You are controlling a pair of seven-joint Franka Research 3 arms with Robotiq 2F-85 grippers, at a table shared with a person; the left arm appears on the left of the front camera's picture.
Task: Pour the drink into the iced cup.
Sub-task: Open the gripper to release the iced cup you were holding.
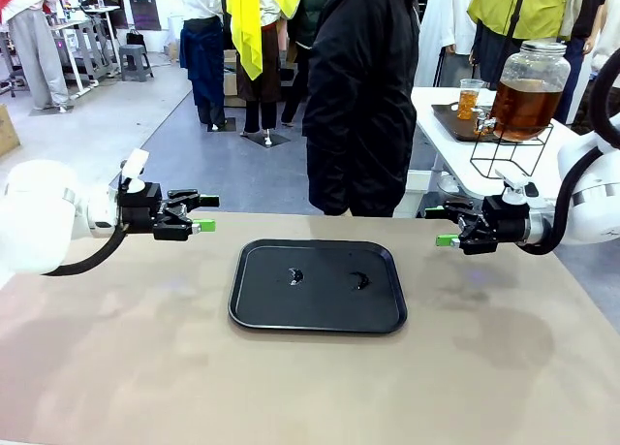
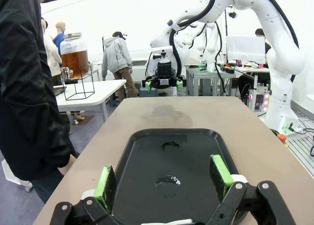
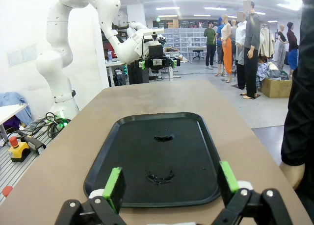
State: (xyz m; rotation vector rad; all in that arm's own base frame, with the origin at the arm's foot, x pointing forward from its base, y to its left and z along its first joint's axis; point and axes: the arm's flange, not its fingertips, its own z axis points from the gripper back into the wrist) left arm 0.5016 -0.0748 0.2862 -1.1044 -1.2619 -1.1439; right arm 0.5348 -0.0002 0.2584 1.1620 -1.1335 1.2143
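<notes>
From the front we count one black tray [image 1: 318, 286] at mid-table carrying two small wet marks [image 1: 296, 275], too small to identify. The left gripper [image 1: 207, 212] and right gripper [image 1: 438, 226] hover at opposite sides, jaws released, holding nothing. The drink [image 1: 524, 108] sits in one glass dispenser [image 1: 529, 89] on a white side table [image 1: 455, 159] behind, with a cup [image 1: 470, 98] beside it; a person in black [image 1: 360, 96] stands at the far edge, cut off above.

In the left wrist view, our two green pads [image 2: 104, 182] frame the tray [image 2: 142, 151].

In the right wrist view, the pads [image 3: 113, 184] stand apart likewise.
</notes>
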